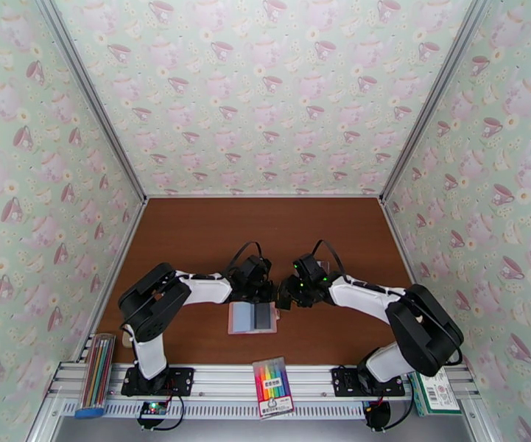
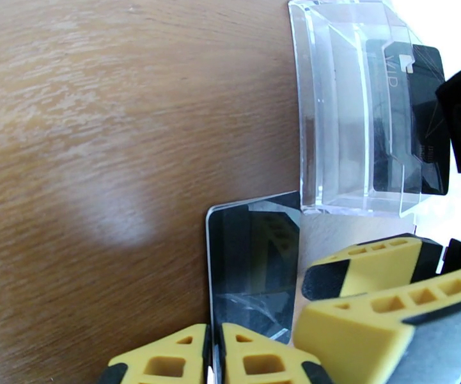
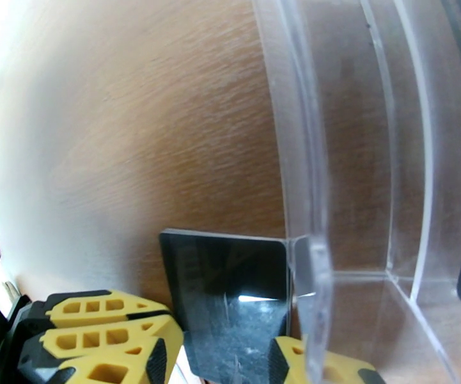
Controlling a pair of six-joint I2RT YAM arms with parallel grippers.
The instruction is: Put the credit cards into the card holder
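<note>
A dark credit card [image 2: 252, 264] sticks out from my left gripper [image 2: 214, 340], which is shut on its near edge. In the right wrist view the same credit card [image 3: 230, 296] stands between the parted fingers of my right gripper [image 3: 227, 353], whose fingers [image 2: 371, 276] show apart beside the card. Another black card [image 2: 422, 116] lies in the clear plastic box [image 2: 339, 123]. In the top view the left gripper [image 1: 264, 290] and the right gripper [image 1: 286, 295] meet just behind the open pink card holder [image 1: 252, 317], whose right half looks darker.
The clear box [image 3: 358, 187] sits close against the held card's far corner. On the front rail are a pack of coloured pencils [image 1: 97, 362], a pack of markers [image 1: 272, 387] and a green box [image 1: 434, 392]. Patterned walls enclose the brown table.
</note>
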